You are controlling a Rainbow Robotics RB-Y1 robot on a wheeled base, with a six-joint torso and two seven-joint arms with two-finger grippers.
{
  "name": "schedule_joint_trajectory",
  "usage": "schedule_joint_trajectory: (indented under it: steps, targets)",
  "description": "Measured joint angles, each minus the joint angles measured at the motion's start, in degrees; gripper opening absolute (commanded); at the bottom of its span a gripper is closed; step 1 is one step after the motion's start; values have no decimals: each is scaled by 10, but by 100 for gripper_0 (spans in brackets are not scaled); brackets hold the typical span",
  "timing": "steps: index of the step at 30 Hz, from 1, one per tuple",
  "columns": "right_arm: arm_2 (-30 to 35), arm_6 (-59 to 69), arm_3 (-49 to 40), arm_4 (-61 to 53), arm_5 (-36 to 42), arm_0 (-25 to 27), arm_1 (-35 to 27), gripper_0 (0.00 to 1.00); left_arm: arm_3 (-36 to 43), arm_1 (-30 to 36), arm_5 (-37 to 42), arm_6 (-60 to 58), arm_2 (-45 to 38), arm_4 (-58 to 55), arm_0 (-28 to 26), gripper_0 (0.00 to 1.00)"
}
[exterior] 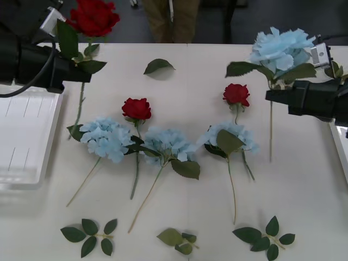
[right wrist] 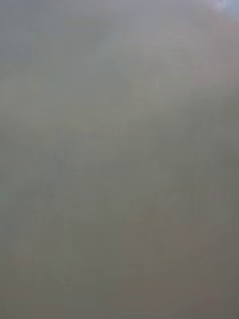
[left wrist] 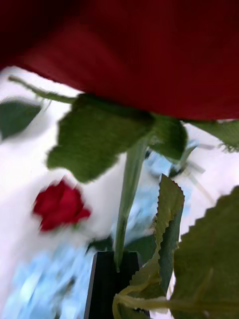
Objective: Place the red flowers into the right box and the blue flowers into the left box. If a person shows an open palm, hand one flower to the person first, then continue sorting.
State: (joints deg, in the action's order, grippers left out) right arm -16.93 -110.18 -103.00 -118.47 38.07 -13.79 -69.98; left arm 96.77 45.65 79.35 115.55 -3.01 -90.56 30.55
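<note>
Two flowers are up in the air, none boxed as far as can be seen. The left pincer [exterior: 81,73], at abt 10 o'clock on the desk [exterior: 190,217], is clamped on the stem of a red rose [exterior: 93,16], head up, stem tail hanging to the desk. The right pincer [exterior: 270,93], at abt 2 o'clock, has a blue hydrangea [exterior: 281,48] by the stem just under the head, closed on it by the look of it, though the tips aren't clear.

Left box [exterior: 24,130], at 9 o'clock, looks bare on the part visible. Right box [exterior: 340,141] is a rim at 3 o'clock; contents can't be told.

Still lying on the desk: two roses, one [exterior: 136,108] left of centre and one [exterior: 236,94] right of centre, plus three hydrangeas [exterior: 103,137] [exterior: 168,144] [exterior: 231,136] in a row across the middle. Loose leaf sprigs [exterior: 89,235] sit along 6 o'clock. So most sorting is left, approx seven flowers. No open palm visible; just trousers at 12 o'clock.

Views: the left wrist cam gives the grip close up, w/ black fingers [left wrist: 107,284] pinching the green stem, the held rose filling the upper part, another rose beyond. The front cam gives the layout. The right wrist cam is a grey blur, nothing readable.
</note>
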Motion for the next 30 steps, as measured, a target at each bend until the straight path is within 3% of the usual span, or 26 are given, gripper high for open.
schedule_joint_trajectory:
  steps: [8, 13, 21, 28, 30]
  targets:
    - [0, 0, 133, 115, 49, 0, -7, 0, 0, -153, -55, 287, 0, -29, -14, 0]
    - [0, 0, 185, 208, 68, 0, -1, 0, 0, -229, -96, 301, 8, -29, -35, 0]
    - [0, 2, 198, 319, 98, 0, 74, 0, 0, -253, -244, 325, 128, -29, -55, 0]
    - [0, 59, 197, 400, 98, 0, 147, 0, 0, -274, -252, 388, 155, -22, -55, 0]
    - [0, 59, 197, 412, 94, 0, 154, 18, 0, -280, -247, 388, 155, -12, -55, 0]
